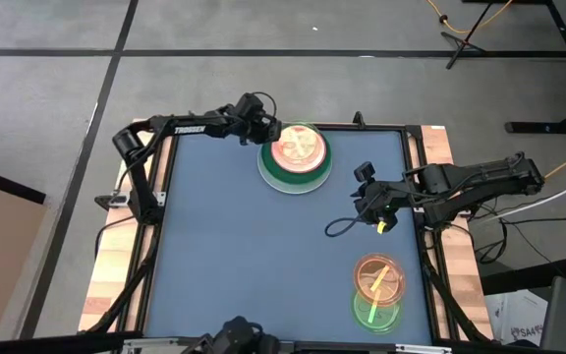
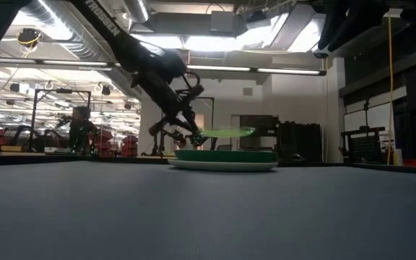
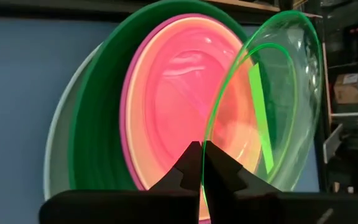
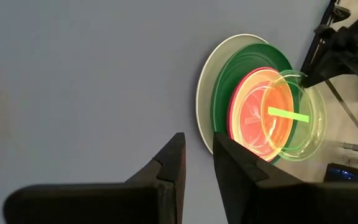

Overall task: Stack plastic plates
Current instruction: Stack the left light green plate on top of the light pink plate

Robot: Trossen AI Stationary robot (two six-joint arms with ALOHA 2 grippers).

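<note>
A stack of large plates (image 1: pixel 285 173) stands near the table's far edge: a pale one at the bottom, dark green on it, then hot pink, with a paler orange-pink plate inside (image 3: pixel 185 93). My left gripper (image 1: pixel 266 131) is shut on a small translucent green plate with a green stripe (image 3: pixel 272 93), which hovers just above the stack (image 2: pixel 226 133). My right gripper (image 1: pixel 371 208) waits open above the table's right side, holding nothing. Two more small translucent plates, orange (image 1: pixel 377 278) and green (image 1: pixel 375 311), lie flat near the near right corner. My left gripper pinches the rim of the translucent green plate (image 3: pixel 211 140) between its two fingers, on the side toward the table's left. The fingers come in slanting down from the left (image 2: pixel 193 137). The plate is lifted clear and lies almost level over the stack.
The blue table top (image 1: pixel 234 256) is bare across its middle and left. A dark cable loop (image 1: pixel 340 228) hangs by the right gripper. Wooden boards (image 1: pixel 440 147) edge the table. A person (image 2: pixel 81 126) is seen far off in the room behind.
</note>
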